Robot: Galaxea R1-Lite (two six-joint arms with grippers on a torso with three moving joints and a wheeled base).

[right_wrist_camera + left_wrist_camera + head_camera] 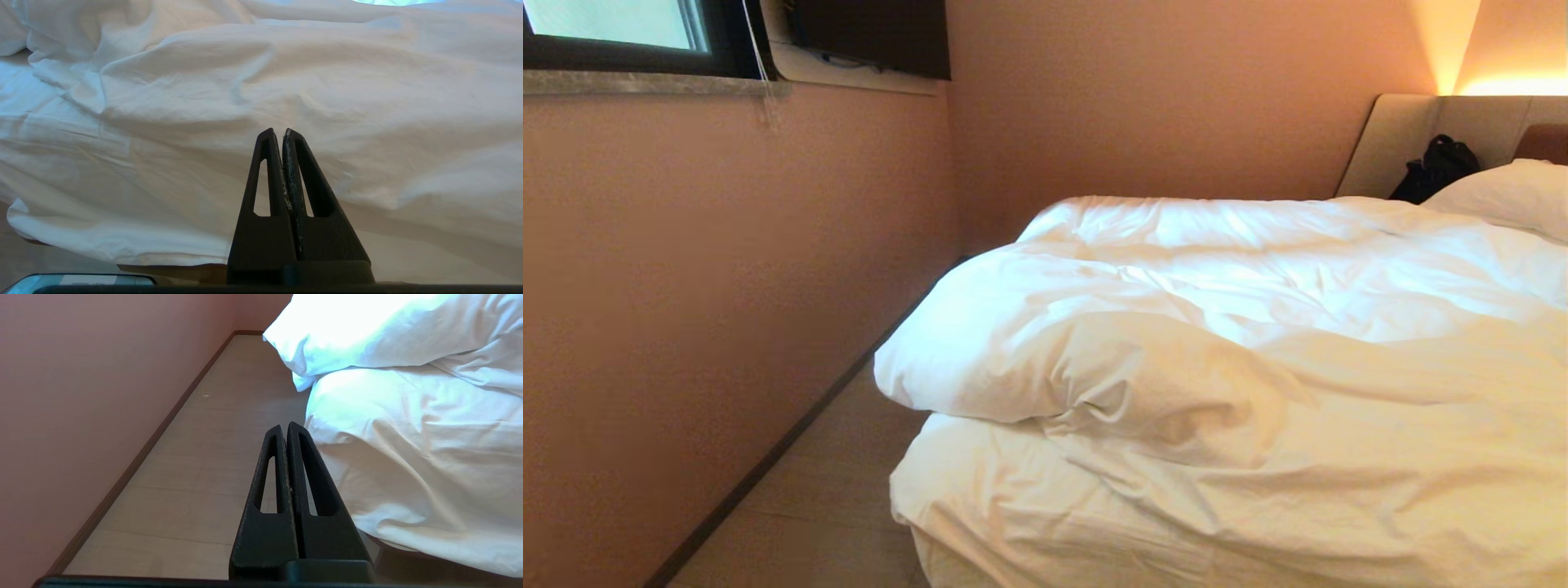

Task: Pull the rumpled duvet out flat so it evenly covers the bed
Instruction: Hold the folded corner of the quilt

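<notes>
The thick, puffy white cotton duvet [1217, 327] lies bunched and creased in a folded-back heap on the low wide bed [1405, 139] with its beige padded headboard. The left gripper [284, 428], black tapered plastic, is clenched empty beside its hanging edge; the right gripper [277, 134], likewise pinched together, faces wrinkled folds just ahead

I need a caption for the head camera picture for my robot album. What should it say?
Rumpled white duvet bunched on the bed beside a pink wall, pillow at the head.
</notes>
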